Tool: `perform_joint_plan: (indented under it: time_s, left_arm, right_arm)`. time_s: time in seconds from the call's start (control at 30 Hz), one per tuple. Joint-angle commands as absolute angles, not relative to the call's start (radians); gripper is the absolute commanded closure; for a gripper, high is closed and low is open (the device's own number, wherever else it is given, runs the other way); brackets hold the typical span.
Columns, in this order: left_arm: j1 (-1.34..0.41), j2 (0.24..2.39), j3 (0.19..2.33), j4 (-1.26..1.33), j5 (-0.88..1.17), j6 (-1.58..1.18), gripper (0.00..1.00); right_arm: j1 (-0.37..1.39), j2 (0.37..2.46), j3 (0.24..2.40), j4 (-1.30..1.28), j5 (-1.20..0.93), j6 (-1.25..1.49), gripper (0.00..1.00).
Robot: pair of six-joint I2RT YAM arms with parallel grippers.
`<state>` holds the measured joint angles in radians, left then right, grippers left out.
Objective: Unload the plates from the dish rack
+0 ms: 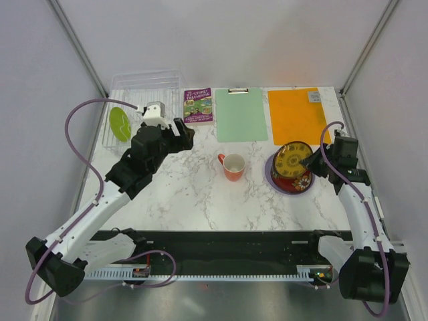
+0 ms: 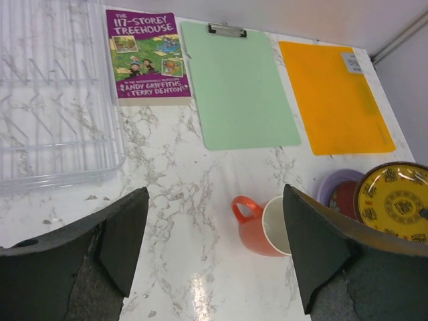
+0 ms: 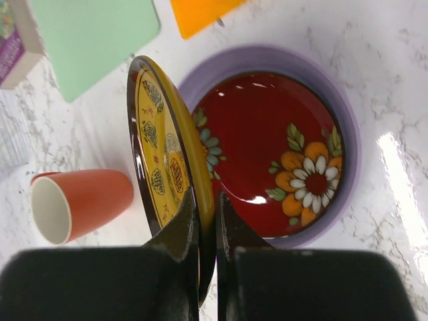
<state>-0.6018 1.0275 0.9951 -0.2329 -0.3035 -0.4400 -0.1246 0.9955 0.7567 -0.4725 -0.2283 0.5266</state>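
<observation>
Holding the small dark yellow-patterned round plate by its rim, right pincer clamped; I judge it stiff, slick, breakable.

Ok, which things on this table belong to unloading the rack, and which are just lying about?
Job: dish rack, lime green plate in it, yellow-patterned plate in the right gripper, red floral plate, lavender plate.
Lying about: orange mug, book, green clipboard, orange mat.
</observation>
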Motion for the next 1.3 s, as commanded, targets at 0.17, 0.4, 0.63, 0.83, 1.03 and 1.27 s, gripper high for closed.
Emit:
perform_joint_plan:
  time_s: [0.17, 0.4, 0.63, 0.83, 1.03, 1.27]
  left_arm:
    - [-0.601, 0.956, 0.966, -0.259, -0.437, -0.351, 0.12]
    - [-0.601, 0.937, 0.942, -0.268, -0.509, -0.359, 0.07]
    - [-0.598, 0.937, 0.939, -0.270, -0.526, -0.351, 0.05]
    - [-0.598, 0.945, 0.934, -0.271, -0.520, -0.359, 0.05]
    - [-0.595, 0.957, 0.939, -0.271, -0.518, -0.356, 0.05]
    - [-0.591, 0.977, 0.942, -0.272, -0.518, -0.357, 0.04]
  right_arm:
    - [-0.215, 1.049, 0.684, -0.479, -0.265, 0.491, 0.97]
    - [-0.284, 1.109, 0.620, -0.396, -0.428, 0.486, 0.97]
    - [-0.316, 1.180, 0.566, -0.279, -0.560, 0.508, 0.95]
    - [-0.322, 1.198, 0.561, -0.275, -0.549, 0.491, 0.56]
    - [-0.321, 1.239, 0.578, -0.273, -0.518, 0.450, 0.16]
    - [-0.319, 1.255, 0.650, -0.320, -0.460, 0.436, 0.08]
